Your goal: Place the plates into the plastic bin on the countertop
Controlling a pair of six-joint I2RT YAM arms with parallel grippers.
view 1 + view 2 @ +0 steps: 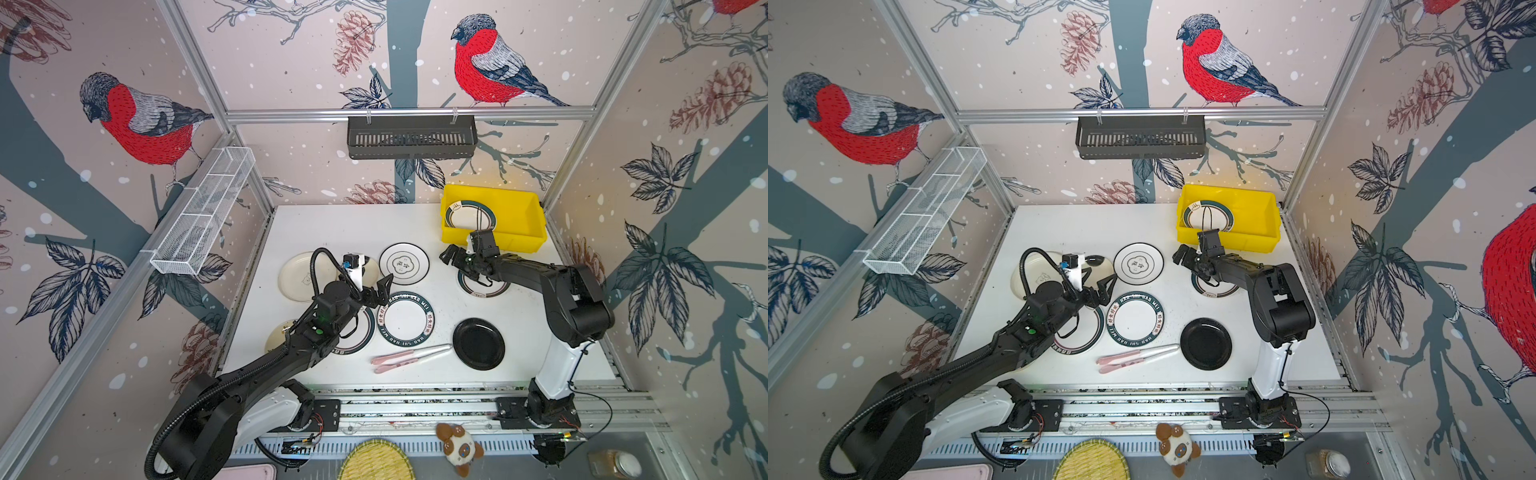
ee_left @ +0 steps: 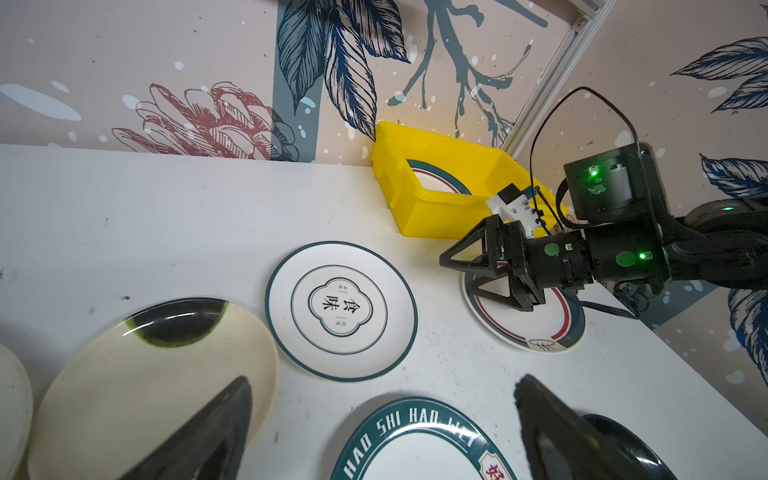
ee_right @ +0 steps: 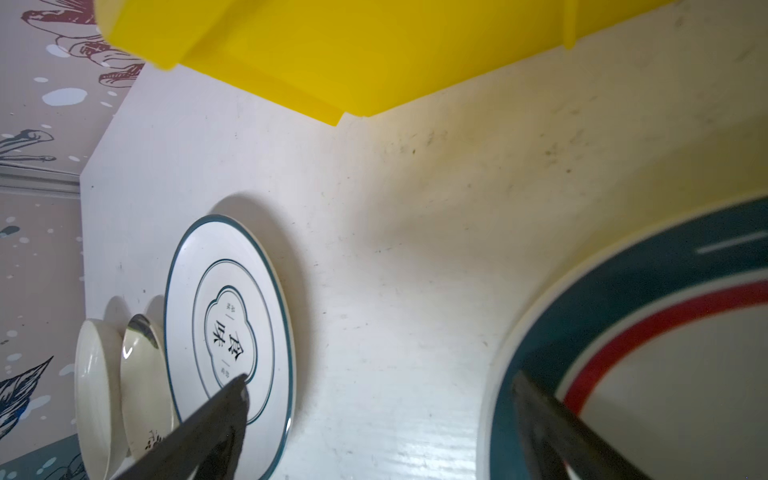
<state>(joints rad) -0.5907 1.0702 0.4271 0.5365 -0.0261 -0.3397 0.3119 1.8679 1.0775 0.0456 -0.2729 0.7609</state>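
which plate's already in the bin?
The teal-rimmed plate, lying inside the yellow bin; the rest sit out on the countertop.

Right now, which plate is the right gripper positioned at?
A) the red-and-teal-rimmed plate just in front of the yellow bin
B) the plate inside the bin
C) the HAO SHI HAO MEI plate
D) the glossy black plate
A: the open right gripper is at the edge of the red-and-teal-rimmed plate, just in front of the yellow bin, and holds nothing.
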